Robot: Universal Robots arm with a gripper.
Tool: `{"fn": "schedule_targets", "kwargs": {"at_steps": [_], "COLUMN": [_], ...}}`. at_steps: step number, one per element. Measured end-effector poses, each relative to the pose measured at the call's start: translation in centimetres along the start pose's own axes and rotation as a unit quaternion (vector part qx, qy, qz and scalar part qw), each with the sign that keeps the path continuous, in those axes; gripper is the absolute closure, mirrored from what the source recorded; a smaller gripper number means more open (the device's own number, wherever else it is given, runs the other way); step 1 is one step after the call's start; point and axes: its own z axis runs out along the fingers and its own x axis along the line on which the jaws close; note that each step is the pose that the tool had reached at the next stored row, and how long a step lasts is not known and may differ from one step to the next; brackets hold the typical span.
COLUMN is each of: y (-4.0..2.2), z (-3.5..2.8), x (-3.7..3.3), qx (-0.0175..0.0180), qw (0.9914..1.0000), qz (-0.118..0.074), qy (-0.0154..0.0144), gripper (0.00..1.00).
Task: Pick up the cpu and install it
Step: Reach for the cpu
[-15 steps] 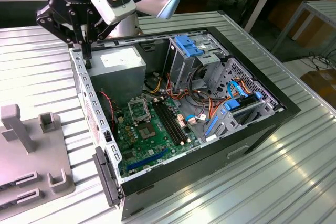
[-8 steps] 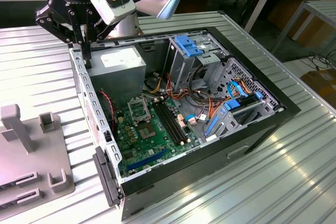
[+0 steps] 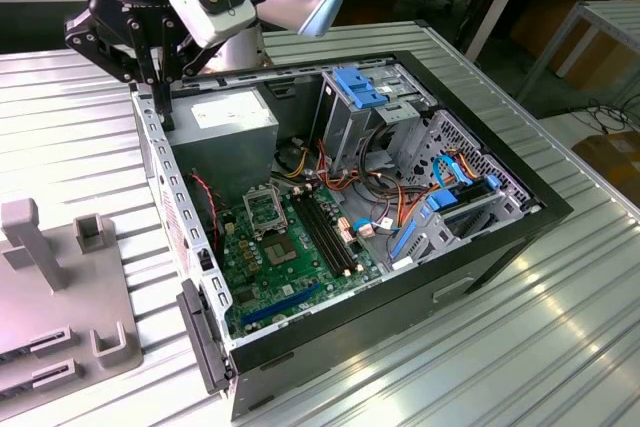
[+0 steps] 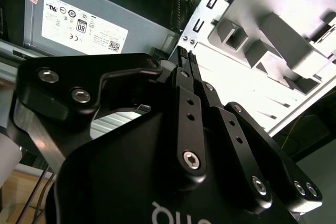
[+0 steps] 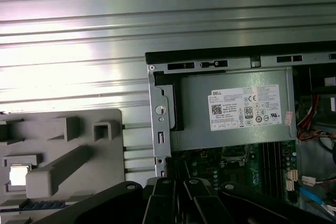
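**Jaws shut with nothing between them over the case rim; cpu in its holder outside the case**

Jaws stand closed, tips together, and I can see nothing held between them. They hang over the rim of the open computer case (image 3: 400,347), at the corner where the power supply (image 3: 235,132) sits.

I judge the pick-up step has not yet been done. In the first wrist view, the cpu (image 5: 18,174) shows as a small pale square in a recess of the grey holder (image 5: 63,145). That holder lies on the ribbed metal tabletop (image 3: 500,327) just outside the case, on the power-supply side, apart from the case wall. The cpu sits at the holder's end farther from the case, well apart from the jaws.

By my reading, a grasp calls for the jaws to stand over that recess, squared to the chip's edges and opened wider than the chip. A tilted lift could catch it on the recess walls.

Inside the case, the green motherboard (image 3: 290,267) lies on the floor. The metal-framed socket (image 3: 263,210) is just beside the power supply, and I can make out no silver chip in it. Memory slots (image 3: 325,232) run alongside the socket. Orange and blue cables (image 3: 380,197) crowd the middle, and a drive cage with blue latches (image 3: 360,87) fills the far side. The holder's other recesses and posts carry nothing I can identify.
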Motion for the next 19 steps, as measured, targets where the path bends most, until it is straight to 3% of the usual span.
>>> {"fn": "schedule_targets", "kwargs": {"at_steps": [19], "y": [-0.06], "z": [-0.02], "x": [0.80], "qx": [0.0000], "qw": [1.00000], "qz": [0.000], "qy": [0.0000], "gripper": [0.85]}}
